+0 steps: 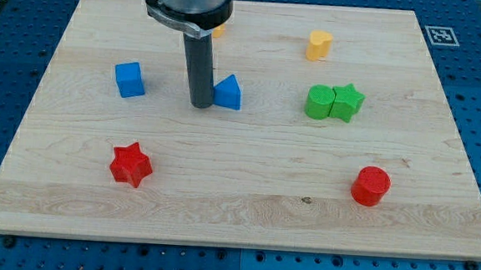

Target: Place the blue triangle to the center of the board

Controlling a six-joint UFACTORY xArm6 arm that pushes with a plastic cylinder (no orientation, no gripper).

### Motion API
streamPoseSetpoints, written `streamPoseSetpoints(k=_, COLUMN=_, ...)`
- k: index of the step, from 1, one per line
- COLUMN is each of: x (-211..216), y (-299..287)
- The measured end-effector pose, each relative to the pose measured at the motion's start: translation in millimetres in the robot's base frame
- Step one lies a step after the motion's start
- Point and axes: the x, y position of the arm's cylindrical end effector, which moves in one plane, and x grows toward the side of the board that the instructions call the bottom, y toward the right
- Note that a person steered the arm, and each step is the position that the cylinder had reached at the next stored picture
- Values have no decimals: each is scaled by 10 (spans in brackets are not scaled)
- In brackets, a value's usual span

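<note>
The blue triangle (229, 92) lies on the wooden board (237, 193), a little left of and above the board's middle. My tip (201, 105) stands right against the triangle's left side, touching it or nearly so. The dark rod rises from the tip to the arm's grey flange at the view's top.
A blue cube (129, 80) lies left of my tip. A red star (130, 163) is at lower left, a red cylinder (370, 186) at lower right. A green cylinder (319, 102) and a green star (347, 102) touch at right. A yellow block (318, 44) lies above them; an orange block (219, 31) peeks behind the rod.
</note>
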Motion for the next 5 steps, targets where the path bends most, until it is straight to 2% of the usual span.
streamPoseSetpoints(k=5, x=-270, y=-98)
